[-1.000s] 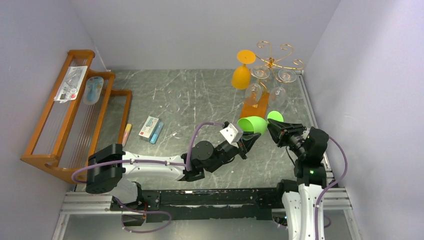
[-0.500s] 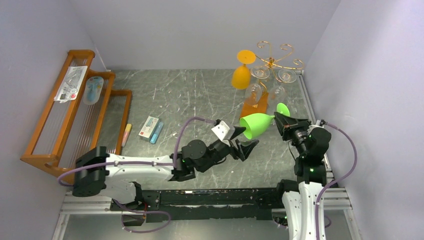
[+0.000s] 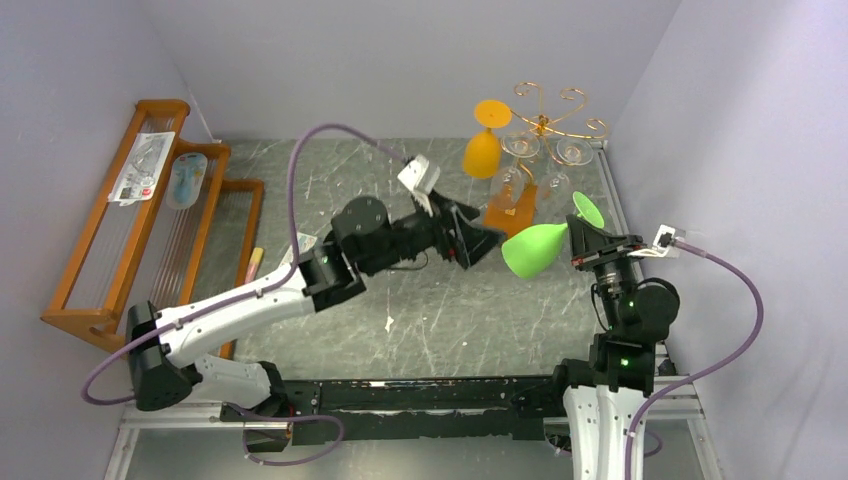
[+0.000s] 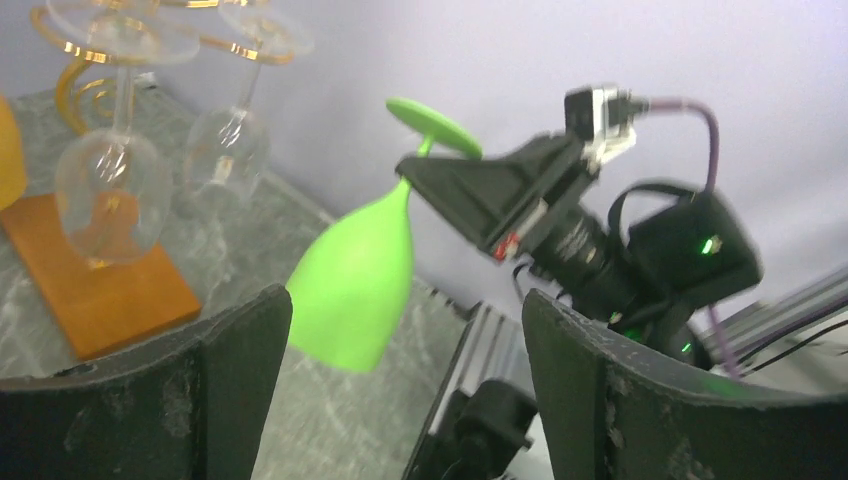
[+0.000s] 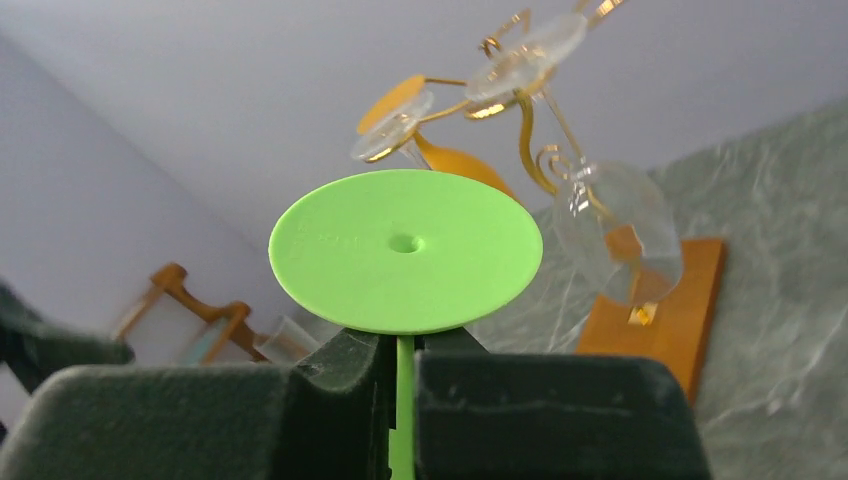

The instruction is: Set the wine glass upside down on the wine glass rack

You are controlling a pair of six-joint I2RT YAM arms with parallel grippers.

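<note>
The green wine glass [image 3: 530,250] hangs in the air near the table's right edge, bowl down and to the left, foot [image 5: 405,250] up. My right gripper [image 3: 578,240] is shut on its thin stem just under the foot, as the right wrist view [image 5: 403,350] shows. The wine glass rack [image 3: 545,115], gold wire scrolls on an orange-brown base [image 3: 512,212], stands just behind it at the back right. An orange glass [image 3: 485,145] and two clear glasses [image 3: 510,180] hang from it upside down. My left gripper [image 3: 480,240] stands open and empty left of the green bowl [image 4: 355,285], apart from it.
A large slatted wooden rack [image 3: 130,230] with packets on it fills the left side. A small box [image 3: 298,255] and a marker [image 3: 253,268] lie on the grey marble table beside it. The side wall runs close along the right arm.
My left gripper opened, let go of the green bowl and swung up and back. My right gripper shut on the stem and lifted the glass, bowl tipping downward.
</note>
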